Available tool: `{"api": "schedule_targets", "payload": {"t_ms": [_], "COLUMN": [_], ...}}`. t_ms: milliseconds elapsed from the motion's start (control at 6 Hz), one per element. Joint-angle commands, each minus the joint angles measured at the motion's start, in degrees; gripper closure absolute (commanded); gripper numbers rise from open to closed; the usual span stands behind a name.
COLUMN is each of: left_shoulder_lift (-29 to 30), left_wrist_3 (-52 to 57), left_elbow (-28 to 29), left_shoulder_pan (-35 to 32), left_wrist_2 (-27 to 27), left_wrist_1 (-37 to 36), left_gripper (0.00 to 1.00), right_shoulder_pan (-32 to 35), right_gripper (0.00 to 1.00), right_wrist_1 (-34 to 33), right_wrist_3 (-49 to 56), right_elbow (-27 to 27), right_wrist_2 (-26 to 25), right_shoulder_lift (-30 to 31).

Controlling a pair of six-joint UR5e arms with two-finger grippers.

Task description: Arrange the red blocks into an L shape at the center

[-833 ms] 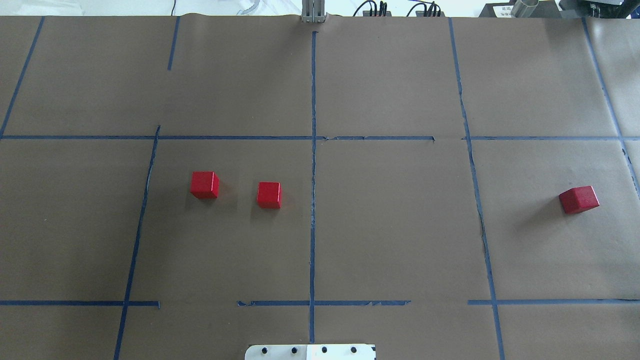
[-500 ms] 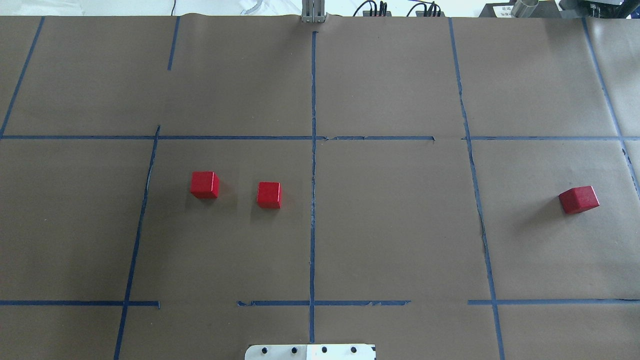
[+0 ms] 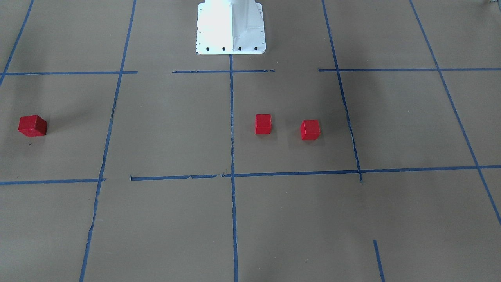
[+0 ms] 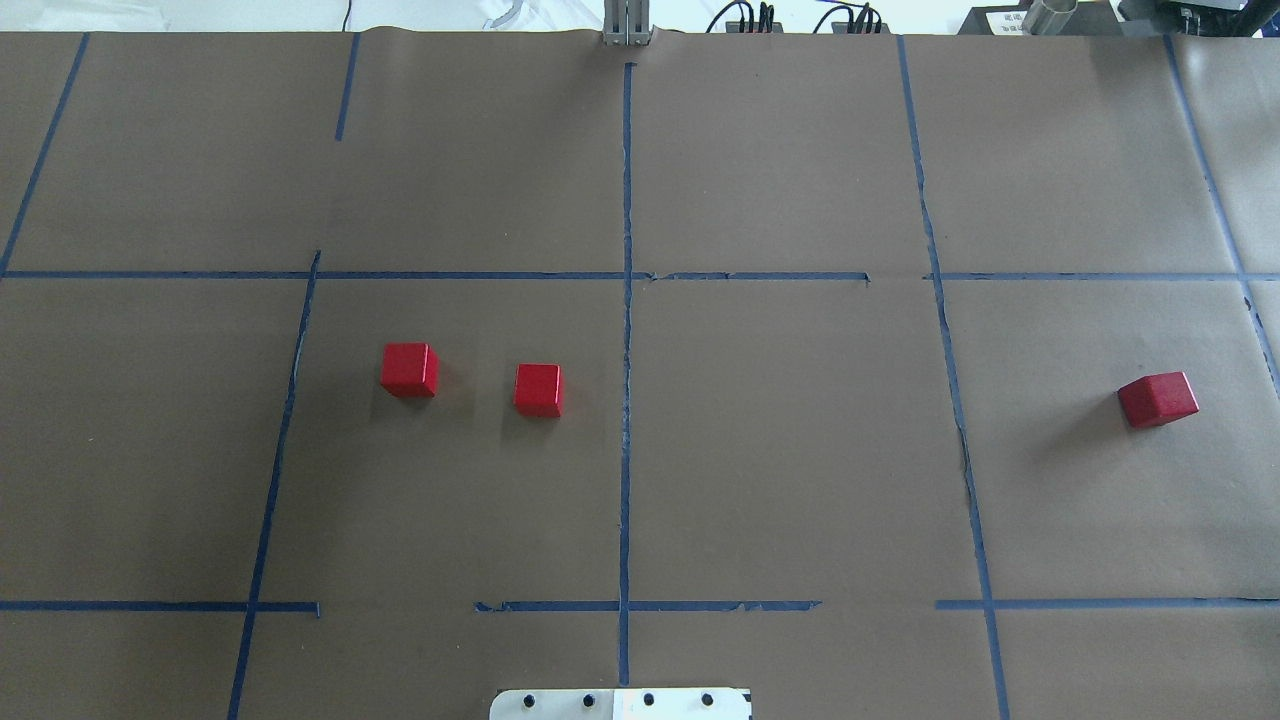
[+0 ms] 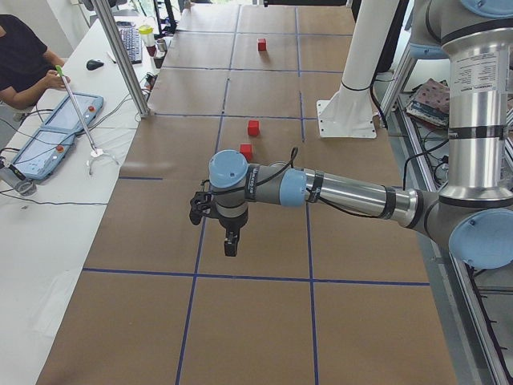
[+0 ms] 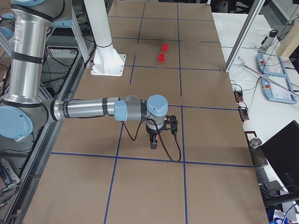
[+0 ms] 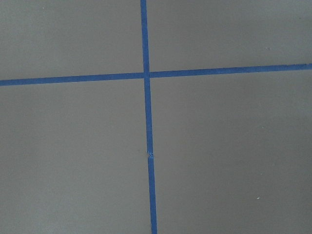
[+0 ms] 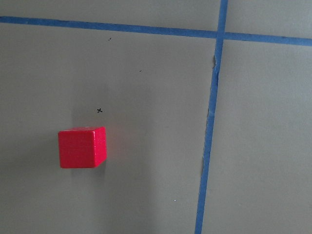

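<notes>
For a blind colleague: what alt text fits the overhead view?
Three red blocks lie apart on brown paper gridded with blue tape: the left block and the middle block left of the centre line, the right block far right. No arm shows.

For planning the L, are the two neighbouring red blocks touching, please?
Apart: overhead view shows bare paper between left red block and middle red block.
</notes>
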State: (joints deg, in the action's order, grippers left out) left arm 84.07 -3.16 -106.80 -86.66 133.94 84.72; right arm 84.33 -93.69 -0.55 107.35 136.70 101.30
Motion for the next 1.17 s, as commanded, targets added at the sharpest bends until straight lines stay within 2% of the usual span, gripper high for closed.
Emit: {"api": "schedule_targets", "payload": {"t_ms": [0,333,500,667,1000], "left_shoulder_lift": [-0.14,-0.14,-0.22,-0.14,-0.23], "left_wrist_3": [0.0,-0.7,-0.7,-0.7,-0.7], "left_elbow": [0.01,0.28,0.19,0.02,-0.25], "left_shoulder_pan": [0.0,0.09,0.09,0.09,0.09], "left_wrist_2": [0.01,-0.08,0.0,0.01,0.09], "left_wrist_1": [0.01,-0.08,-0.16,-0.16,-0.25], "left_gripper": [0.0,0.0,0.0,0.0,0.0], "right_shoulder_pan": [-0.04,-0.13,-0.13,-0.13,-6.95], "right_gripper": [0.0,0.0,0.0,0.0,0.0], "right_wrist_1": [0.09,1.39,4.8,4.83,6.5], "right_wrist_3": [0.37,0.29,0.02,0.2,-4.33], "right_elbow": [0.23,0.05,-0.56,-1.43,-3.71], "right_wrist_2": [0.15,0.15,0.5,3.11,4.1], "right_shoulder_lift": [-0.05,-0.05,0.99,1.01,-2.4]}}
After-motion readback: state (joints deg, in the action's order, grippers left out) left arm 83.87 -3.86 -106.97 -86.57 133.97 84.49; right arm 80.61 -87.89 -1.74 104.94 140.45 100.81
